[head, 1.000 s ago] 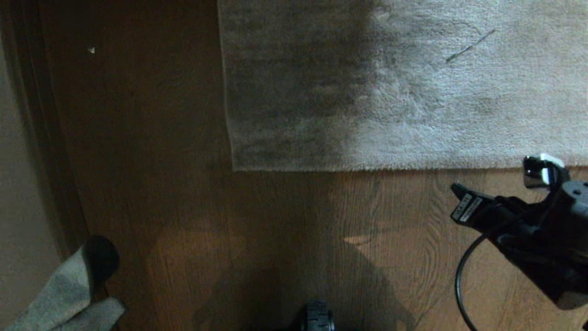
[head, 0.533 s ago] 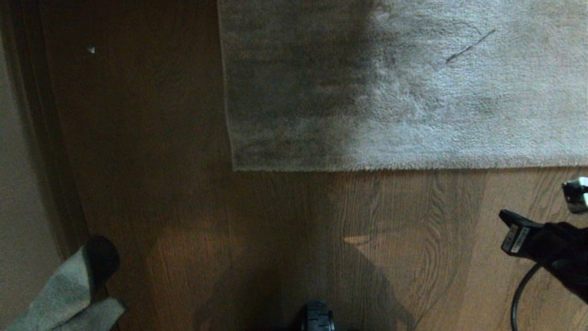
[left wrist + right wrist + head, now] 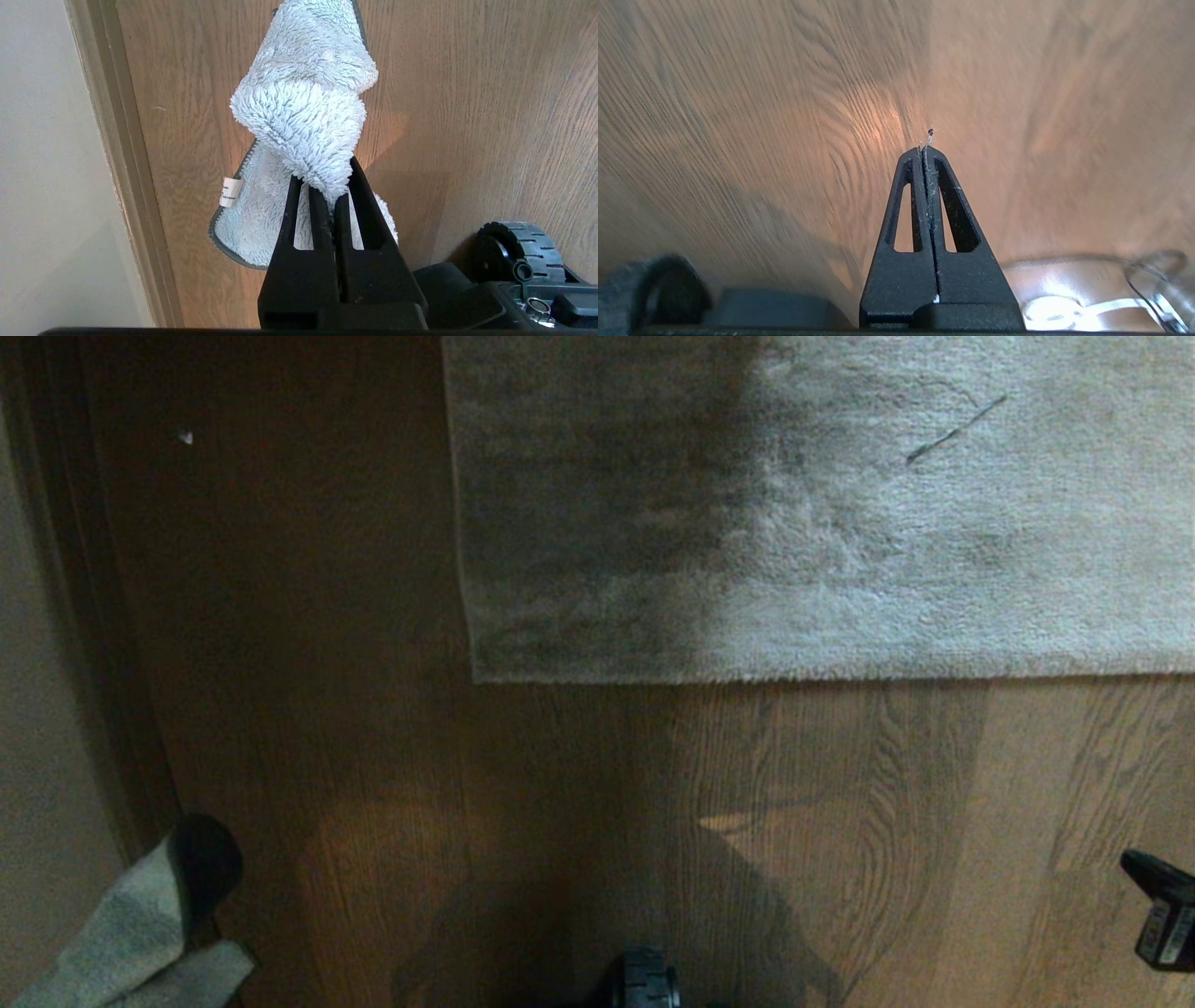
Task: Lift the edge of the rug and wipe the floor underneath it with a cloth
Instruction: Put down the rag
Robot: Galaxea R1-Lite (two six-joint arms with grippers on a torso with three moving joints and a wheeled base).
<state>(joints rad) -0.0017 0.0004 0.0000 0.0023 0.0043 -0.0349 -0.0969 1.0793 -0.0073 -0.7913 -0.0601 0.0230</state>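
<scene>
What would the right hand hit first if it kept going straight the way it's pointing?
Most likely the bare floor. The right hand, shut and empty apart from lint, shows only wood grain beyond its tips in its wrist view. How far off the floor is cannot be judged.

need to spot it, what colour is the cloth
Light grey-blue cloth with a darker edge; clearest in the left wrist view.

Black slotted tapering claw (image 3: 926, 151) fingers
</scene>
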